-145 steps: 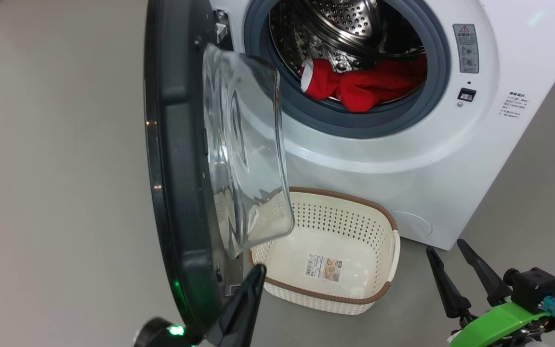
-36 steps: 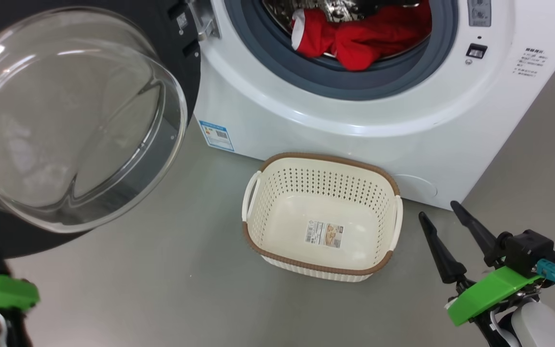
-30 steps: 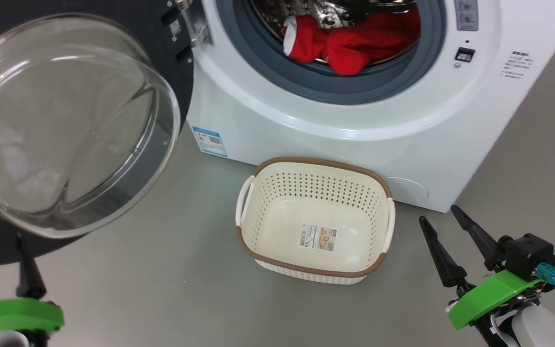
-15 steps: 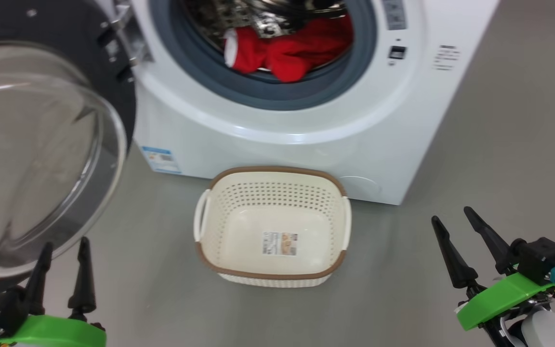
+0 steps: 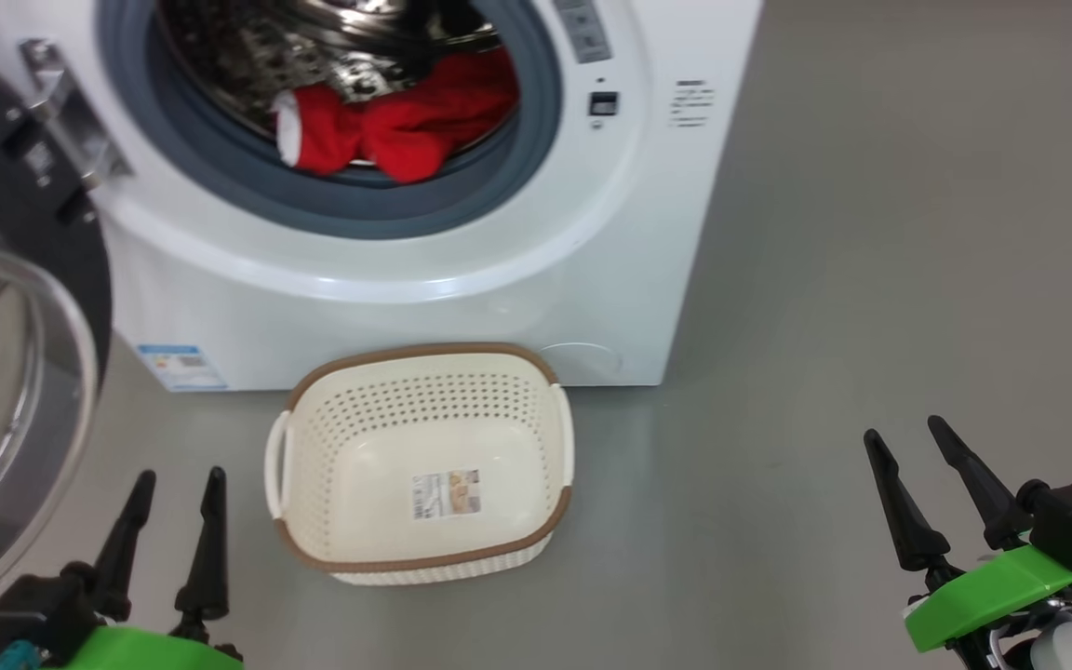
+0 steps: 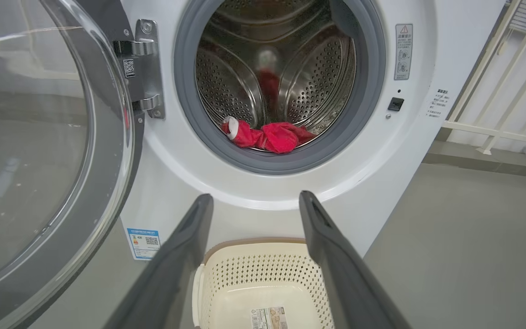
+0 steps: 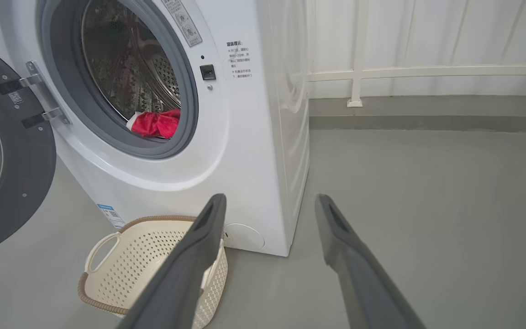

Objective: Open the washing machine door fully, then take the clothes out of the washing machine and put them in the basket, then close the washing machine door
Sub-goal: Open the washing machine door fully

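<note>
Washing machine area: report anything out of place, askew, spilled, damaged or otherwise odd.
Nothing stands out. The washing machine door hangs wide open on its hinge, the red clothes lie bunched at the front of the drum, and the cream basket sits upright and empty on the floor before the washing machine. No spill or damage shows.

The washing machine (image 5: 462,279) stands on the floor (image 5: 871,279). The washing machine door (image 5: 71,251) is swung out at the machine's left side. The clothes (image 5: 387,130) lie inside the machine, at the front bottom of its opening. The basket (image 5: 424,351) sits on the floor just before the machine, below that opening. Before the machine, the left gripper (image 5: 180,475) hangs just right of the door; the right gripper (image 5: 902,428) hangs well off the machine's right. A railing (image 7: 359,73) runs behind the machine.
</note>
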Tool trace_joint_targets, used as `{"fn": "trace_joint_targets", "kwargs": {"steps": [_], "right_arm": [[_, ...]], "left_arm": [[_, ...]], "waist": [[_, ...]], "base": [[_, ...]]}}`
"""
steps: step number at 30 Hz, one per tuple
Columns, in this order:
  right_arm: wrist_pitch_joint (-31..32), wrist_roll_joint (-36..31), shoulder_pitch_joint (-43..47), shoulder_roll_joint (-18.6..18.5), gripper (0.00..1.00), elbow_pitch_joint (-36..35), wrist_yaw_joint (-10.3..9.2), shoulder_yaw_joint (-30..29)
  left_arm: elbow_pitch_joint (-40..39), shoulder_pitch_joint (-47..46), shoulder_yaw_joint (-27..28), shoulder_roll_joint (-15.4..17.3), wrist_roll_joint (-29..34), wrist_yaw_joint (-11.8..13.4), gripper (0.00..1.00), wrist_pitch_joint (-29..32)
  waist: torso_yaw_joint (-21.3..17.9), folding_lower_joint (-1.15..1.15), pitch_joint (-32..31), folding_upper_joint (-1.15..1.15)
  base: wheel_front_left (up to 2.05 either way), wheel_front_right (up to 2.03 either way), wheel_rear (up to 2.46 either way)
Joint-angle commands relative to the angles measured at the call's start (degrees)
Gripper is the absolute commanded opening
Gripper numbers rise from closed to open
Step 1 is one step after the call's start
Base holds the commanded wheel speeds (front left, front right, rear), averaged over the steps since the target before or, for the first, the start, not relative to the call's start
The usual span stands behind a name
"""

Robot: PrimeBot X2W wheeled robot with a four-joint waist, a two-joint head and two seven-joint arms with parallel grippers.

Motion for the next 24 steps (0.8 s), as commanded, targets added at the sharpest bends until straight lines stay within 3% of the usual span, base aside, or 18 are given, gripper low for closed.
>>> {"fn": "trace_joint_targets", "kwargs": {"steps": [1, 9, 24], "right_arm": [[-0.68, -0.04, 0.40, -0.67, 1.00, -1.57, 0.09, 0.46], [-0.68, 0.12, 1.83, -0.70, 1.00, -1.89, 0.09, -0.65], [-0.68, -0.42, 1.90, -0.19, 1.00, -2.78, 0.09, -1.94]], "left_arm": [[-1.64, -0.03, 1.63, 1.72, -0.26, -0.17, 1.00, -0.46], [-2.53, 1.91, 1.63, 1.57, -0.63, -0.17, 1.00, -0.46], [-3.72, 1.93, 1.93, 1.71, -1.04, -0.17, 1.00, -0.46]], "waist": [[-2.78, 0.00, -0.64, 0.00], [-5.79, 0.00, -1.40, 0.00], [-4.87, 0.00, -0.60, 0.00]], "base": [[0.00, 0.00, 0.00], [0.00, 0.00, 0.00], [0.00, 0.00, 0.00]]}}
